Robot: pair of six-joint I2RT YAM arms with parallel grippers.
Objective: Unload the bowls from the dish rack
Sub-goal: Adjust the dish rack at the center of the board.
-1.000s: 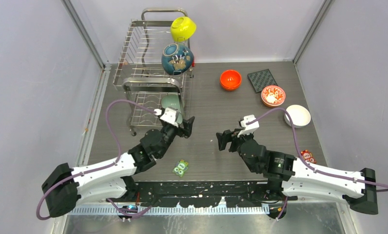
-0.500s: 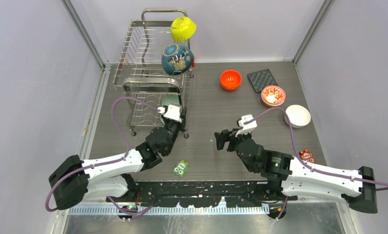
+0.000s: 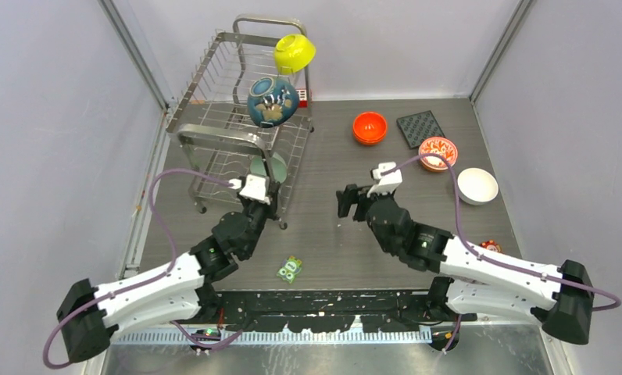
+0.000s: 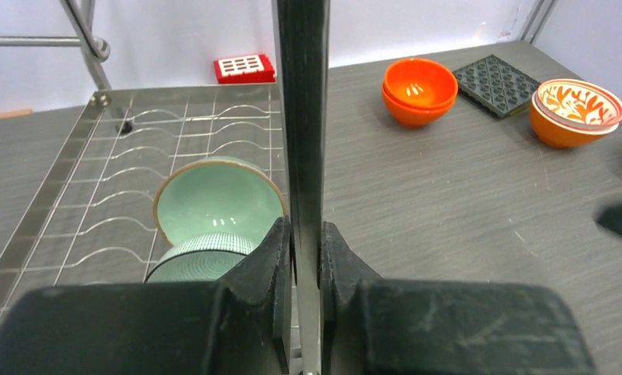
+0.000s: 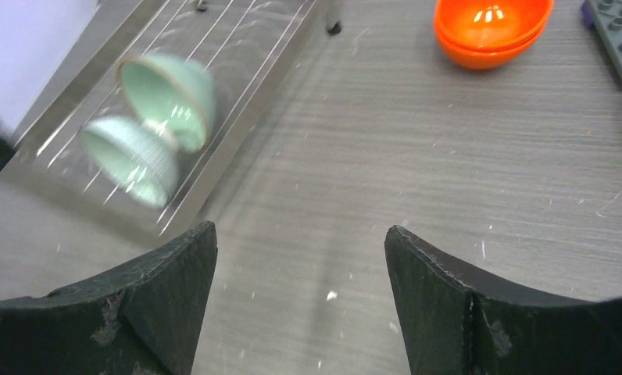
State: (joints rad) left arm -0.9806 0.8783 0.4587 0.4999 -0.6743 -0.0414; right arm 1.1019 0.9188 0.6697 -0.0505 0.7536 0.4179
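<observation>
The steel-wire dish rack (image 3: 214,133) stands skewed at the back left. On its upper tier a yellow-green bowl (image 3: 294,53) and a dark teal-blue bowl (image 3: 272,100) sit on edge. Two pale green bowls (image 4: 218,199) (image 4: 198,262) lean on the lower tier, also seen as pale green bowls (image 5: 171,98) from the right wrist. My left gripper (image 3: 270,197) (image 4: 306,234) is shut on the rack's front right upright post (image 4: 306,117). My right gripper (image 3: 345,201) (image 5: 300,242) hangs open over bare table, right of the rack.
On the table to the right lie an orange bowl (image 3: 369,127), a dark square mat (image 3: 420,127), a flowered bowl (image 3: 437,152) and a white bowl (image 3: 477,185). A small green item (image 3: 291,268) lies near the arm bases. A red-white block (image 4: 244,68) sits behind the rack.
My left gripper closed on the rack's post. The rack has since swung and shifted left with the arm, its bowls moving along. The right gripper drifted slightly left and away from the bases.
</observation>
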